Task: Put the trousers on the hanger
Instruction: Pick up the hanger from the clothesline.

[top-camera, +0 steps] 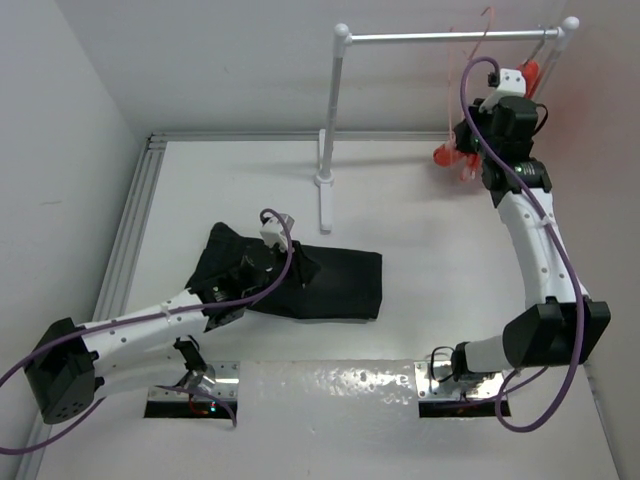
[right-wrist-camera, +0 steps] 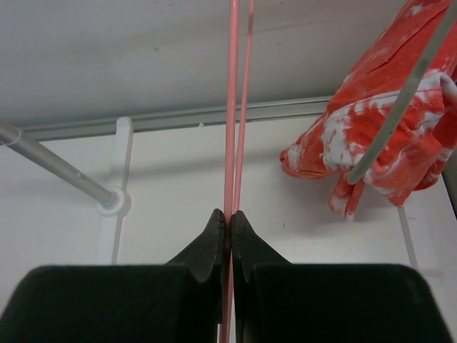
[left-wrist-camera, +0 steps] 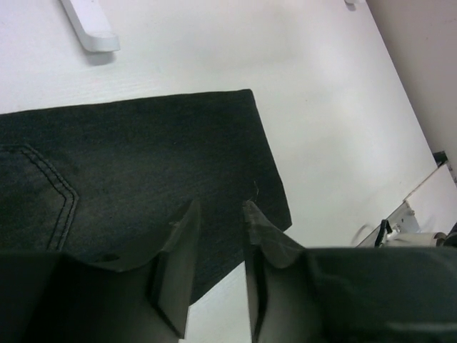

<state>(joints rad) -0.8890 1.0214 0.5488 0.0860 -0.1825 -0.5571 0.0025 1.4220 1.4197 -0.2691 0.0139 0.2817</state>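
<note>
The black trousers [top-camera: 335, 285] lie flat on the white table, left of centre. My left gripper [top-camera: 298, 265] hovers well above them. In the left wrist view its fingers stand slightly apart, and the left gripper [left-wrist-camera: 220, 211] has nothing between them, with the trousers [left-wrist-camera: 143, 157] and their hem edge beneath. The thin pale-pink hanger [top-camera: 475, 50] hangs from the rail at the back right. My right gripper [top-camera: 466, 142] is raised to it. In the right wrist view the right gripper [right-wrist-camera: 230, 218] is shut on the hanger [right-wrist-camera: 232, 107], whose wires run straight up from the jaws.
A white rack post [top-camera: 332, 120] with a long foot [left-wrist-camera: 89, 25] stands behind the trousers and carries a grey rail [top-camera: 450, 37]. A bunched orange-red bundle with white marks [right-wrist-camera: 378, 143] hangs right of the hanger. A metal strip [top-camera: 135, 230] borders the table's left edge.
</note>
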